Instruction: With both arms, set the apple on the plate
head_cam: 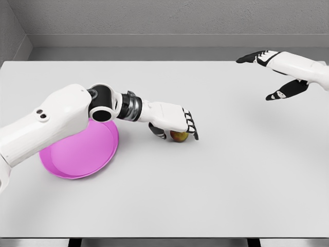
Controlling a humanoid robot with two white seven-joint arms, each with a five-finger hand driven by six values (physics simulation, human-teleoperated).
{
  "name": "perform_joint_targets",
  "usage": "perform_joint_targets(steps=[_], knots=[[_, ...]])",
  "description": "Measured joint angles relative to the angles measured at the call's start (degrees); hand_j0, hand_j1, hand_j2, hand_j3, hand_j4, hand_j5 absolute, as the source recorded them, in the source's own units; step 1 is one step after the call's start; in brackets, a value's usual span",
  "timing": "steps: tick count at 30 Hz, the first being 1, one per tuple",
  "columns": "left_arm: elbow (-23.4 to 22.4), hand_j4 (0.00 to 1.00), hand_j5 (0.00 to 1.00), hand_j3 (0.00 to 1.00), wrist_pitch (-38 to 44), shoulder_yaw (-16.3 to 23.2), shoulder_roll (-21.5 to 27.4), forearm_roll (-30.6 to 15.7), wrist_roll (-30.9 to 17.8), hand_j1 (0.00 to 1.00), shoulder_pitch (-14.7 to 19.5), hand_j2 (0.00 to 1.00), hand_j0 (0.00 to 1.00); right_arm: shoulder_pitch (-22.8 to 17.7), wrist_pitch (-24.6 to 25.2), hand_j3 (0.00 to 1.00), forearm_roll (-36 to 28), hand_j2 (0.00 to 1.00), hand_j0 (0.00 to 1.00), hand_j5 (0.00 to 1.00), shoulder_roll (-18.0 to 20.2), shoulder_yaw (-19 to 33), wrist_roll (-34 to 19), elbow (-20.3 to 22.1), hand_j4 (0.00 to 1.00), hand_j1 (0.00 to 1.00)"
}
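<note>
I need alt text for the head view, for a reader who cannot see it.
The left hand of a white robot arm is curled over a small yellow-red apple on a pale grey table, right of a round pink plate. The right hand hovers open at the far right.

White left hand (172,122) with black fingers, centre of frame. Yellow-red apple (179,136) under it. Magenta-pink plate (82,149) at lower left. White right hand (280,72), black fingers, at upper right. Pale grey table (231,180).
</note>
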State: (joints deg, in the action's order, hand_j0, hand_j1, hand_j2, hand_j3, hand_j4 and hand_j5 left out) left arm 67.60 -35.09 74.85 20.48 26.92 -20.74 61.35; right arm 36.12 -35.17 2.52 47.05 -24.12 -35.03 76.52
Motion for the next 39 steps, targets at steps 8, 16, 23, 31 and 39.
perform_joint_targets(steps=[8,16,23,31,39], knots=[[-1.08,0.81,0.81,0.81,0.01,0.3,-0.4,0.06,-0.09,0.81,0.35,0.81,0.81,-0.09,0.0,1.0,0.01,1.0,1.0,1.0,0.12,-0.15,0.0,0.16,1.0,1.0],[-3.23,0.81,0.81,0.81,0.0,0.37,-1.32,0.82,-0.12,0.81,0.53,0.81,0.81,-0.09,0.0,1.0,0.0,1.0,1.0,1.0,0.17,-0.16,0.0,0.23,1.0,1.0],[-3.26,0.78,0.78,0.78,0.0,0.38,-1.63,0.76,-0.12,0.78,0.62,0.78,0.78,-0.09,0.0,1.0,0.01,1.0,1.0,1.0,0.18,-0.16,0.0,0.39,1.0,1.0],[-3.16,0.54,0.54,0.54,0.0,0.44,-1.66,0.87,-0.19,0.54,0.62,0.54,0.54,-0.18,0.0,1.0,0.01,1.0,1.0,1.0,0.11,-0.22,0.0,0.45,1.0,1.0],[-3.08,0.43,0.43,0.43,-0.01,0.45,-1.55,0.99,-0.49,0.43,0.79,0.43,0.43,-0.18,0.0,1.0,0.0,1.0,1.0,1.0,0.09,-0.25,0.0,0.52,1.0,1.0]])
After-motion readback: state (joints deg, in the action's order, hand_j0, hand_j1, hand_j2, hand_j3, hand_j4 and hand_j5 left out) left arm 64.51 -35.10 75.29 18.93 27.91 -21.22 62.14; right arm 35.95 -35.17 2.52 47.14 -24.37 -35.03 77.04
